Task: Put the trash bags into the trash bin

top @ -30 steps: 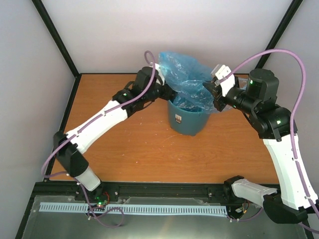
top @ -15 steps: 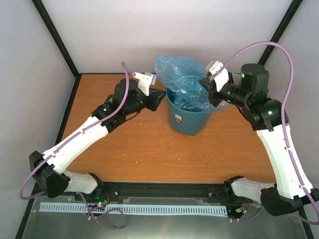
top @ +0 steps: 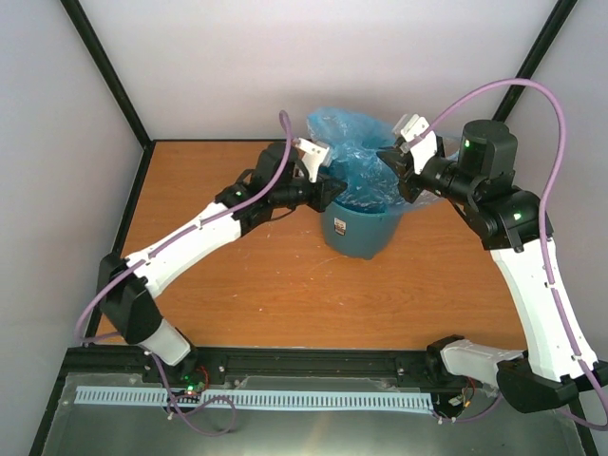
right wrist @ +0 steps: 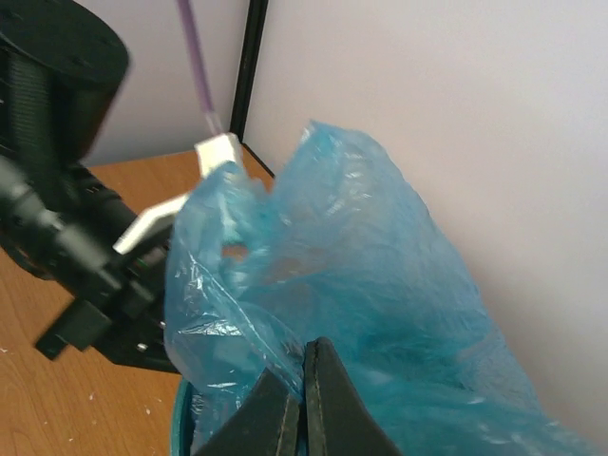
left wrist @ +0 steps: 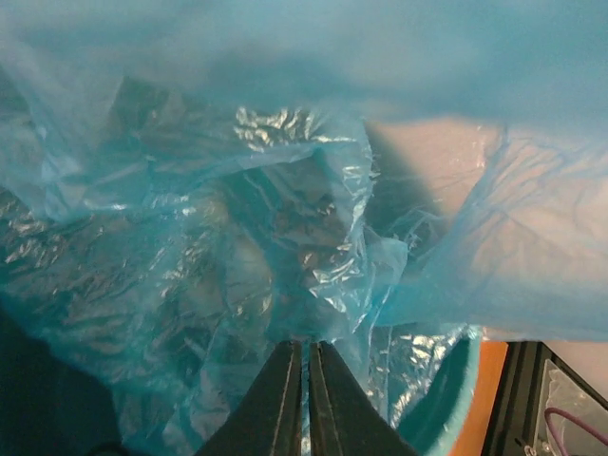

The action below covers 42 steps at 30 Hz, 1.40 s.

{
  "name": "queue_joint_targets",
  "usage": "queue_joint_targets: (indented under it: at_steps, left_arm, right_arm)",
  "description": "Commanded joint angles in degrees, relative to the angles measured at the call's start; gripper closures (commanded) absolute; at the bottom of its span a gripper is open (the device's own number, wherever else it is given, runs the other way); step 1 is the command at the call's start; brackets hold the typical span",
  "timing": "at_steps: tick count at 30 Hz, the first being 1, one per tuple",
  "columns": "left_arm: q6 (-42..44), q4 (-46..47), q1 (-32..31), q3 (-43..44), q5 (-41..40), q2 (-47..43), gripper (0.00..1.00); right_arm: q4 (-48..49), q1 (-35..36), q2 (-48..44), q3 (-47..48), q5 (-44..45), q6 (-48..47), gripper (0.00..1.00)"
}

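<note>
Mid-stuffing: right gripper [right wrist: 304, 347] pinches the translucent light-blue plastic bag [top: 356, 142]; left gripper [left wrist: 303, 345], jaws closed, prods it. Next: press into round dark-teal bin [top: 359, 233].

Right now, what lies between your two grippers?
Only the bunched trash bag, rising from the trash bin, between left gripper and right gripper; top view shows it.

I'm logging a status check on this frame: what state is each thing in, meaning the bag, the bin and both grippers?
trash bag: crumpled, lower part inside the bin, upper part billowing above the rim.
trash bin: upright on the table, open-topped, partly filled by the bag.
left gripper: shut, tips pointing into the bag's folds.
right gripper: shut on the trash bag's film.
</note>
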Motion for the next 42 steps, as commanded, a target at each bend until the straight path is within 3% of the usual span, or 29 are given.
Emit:
queue_joint_targets:
  at_steps: [1,7,14,16,19,25,35,42]
  left_arm:
    - [0.0,2.2,-0.3,7.1,2.8,5.0,0.96]
    - [1.1,-3.4,-0.3,17.5,1.9,12.3,0.99]
    - [1.0,-3.9,-0.3,9.5,-7.1,4.7,0.95]
    - [0.6,-4.1,-0.3,6.2,-11.1,1.0,0.82]
    - [-0.2,-4.9,-0.2,2.0,-16.4,-3.9,0.49]
    - [-0.6,-4.9,0.0,-6.1,-20.2,-13.8,0.32]
    - [-0.5,-7.9,0.3,-14.0,-21.8,-25.2,0.26]
    - [2.9,-4.9,0.3,-19.4,-11.7,-30.7,0.25]
  right_arm:
    - [2.0,0.1,-0.8,-1.6,-1.4,-0.6,0.97]
    - [3.1,0.1,-0.5,-4.0,-1.2,-1.3,0.97]
    - [3.9,0.1,-1.3,-7.4,-0.4,-2.0,0.97]
    - [4.0,0.1,-1.3,-7.2,-0.7,-1.9,0.97]
    - [4.1,0.1,-1.0,-5.9,-1.0,-1.4,0.97]
    - [5.8,0.1,1.5,-3.8,-1.5,-1.5,0.97]
    - [9.2,0.0,2.2,-10.4,-2.0,-3.7,0.97]
    - [8.5,0.1,-3.9,-18.2,-5.0,-6.9,0.97]
